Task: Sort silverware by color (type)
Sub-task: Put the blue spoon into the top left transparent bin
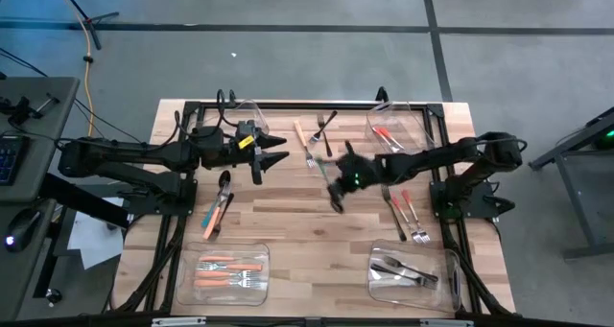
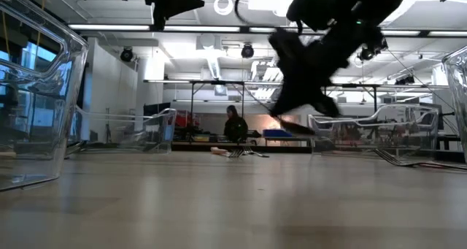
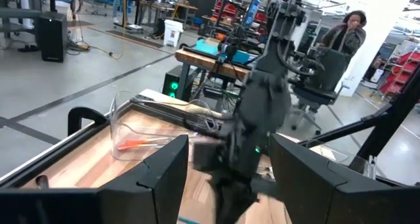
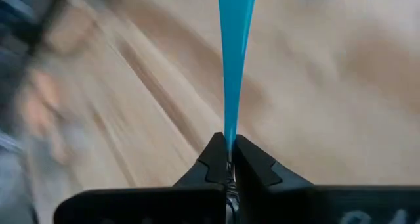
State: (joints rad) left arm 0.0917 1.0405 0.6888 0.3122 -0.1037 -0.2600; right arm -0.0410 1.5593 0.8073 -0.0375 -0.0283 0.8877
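Observation:
My right gripper [image 1: 336, 195] hangs over the table's middle, slanting down, shut on a piece of silverware with a teal handle [image 4: 235, 66]. The low view shows this gripper [image 2: 300, 96] blurred and well above the tabletop. My left gripper [image 1: 278, 159] stands open and level above the table's far left part, holding nothing. Its two fingers [image 3: 161, 178] frame the right arm in the left wrist view. Loose silverware lies flat on the wood: a dark spoon and an orange-handled piece [image 1: 219, 207] at the left, and red-handled forks [image 1: 405, 212] at the right. My right gripper pinches the teal handle [image 4: 230, 142] between its two fingertips. The piece runs straight on ahead of the fingers, in line with them. In the low view it is lifted clear of the table. Its other end is out of the wrist view.
Clear bins stand at the corners: near left with orange-handled forks [image 1: 230, 272], near right with dark pieces [image 1: 408, 272], far right with red-handled ones [image 1: 395, 130], far left [image 1: 251, 114]. More pieces [image 1: 315, 135] lie at the far middle. A person shows in the room behind.

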